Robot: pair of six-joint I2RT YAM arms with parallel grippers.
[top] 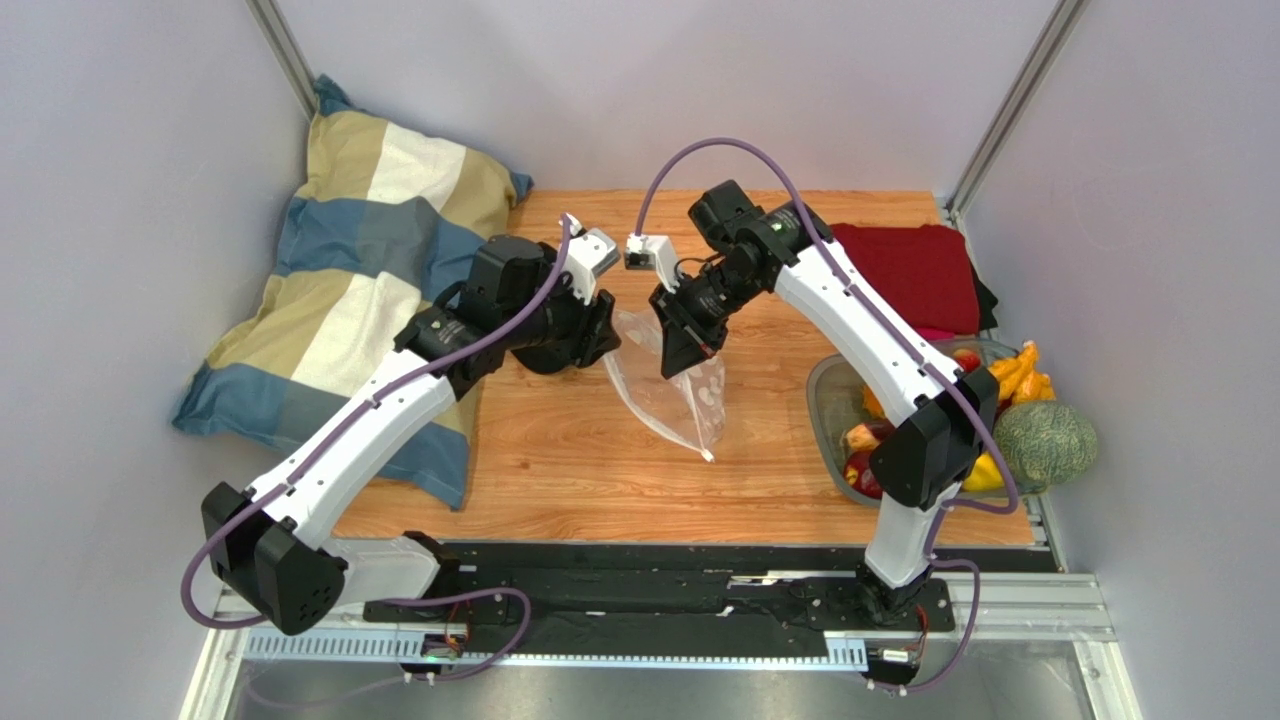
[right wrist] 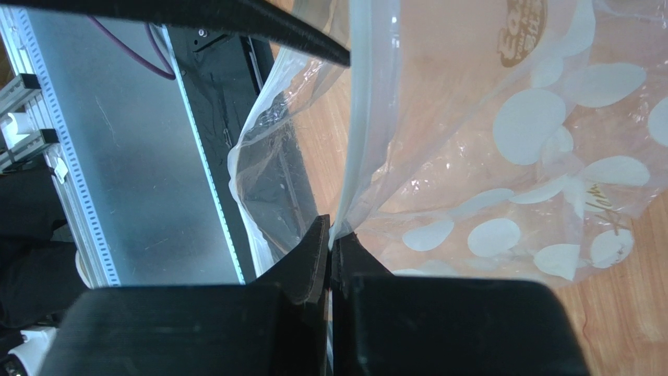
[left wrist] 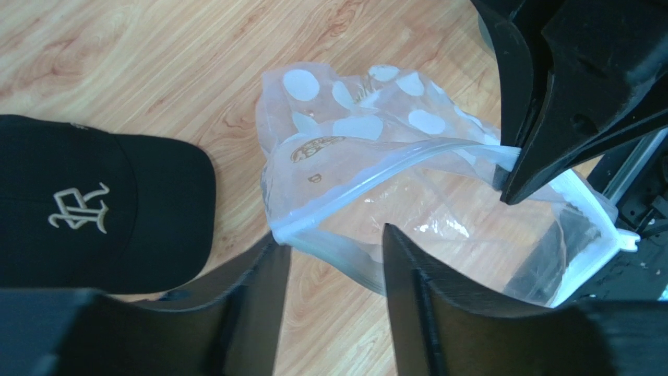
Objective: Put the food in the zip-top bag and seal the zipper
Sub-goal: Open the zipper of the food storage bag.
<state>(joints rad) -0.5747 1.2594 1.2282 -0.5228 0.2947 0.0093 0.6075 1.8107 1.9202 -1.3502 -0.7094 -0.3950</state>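
The clear zip-top bag, printed with white dots, hangs above the wooden table between both grippers. My right gripper is shut on the bag's mouth edge, pinching the whitish zipper. My left gripper stands open with the opposite mouth edge lying between its fingertips. The bag's mouth gapes and nothing shows inside it. The food lies in a grey tray at the right, apart from both grippers.
A black cap lies on the table left of the bag. Behind the tray is a red cloth. Orange and yellow toy peppers and a green squash sit at the right edge. A striped pillow fills the left.
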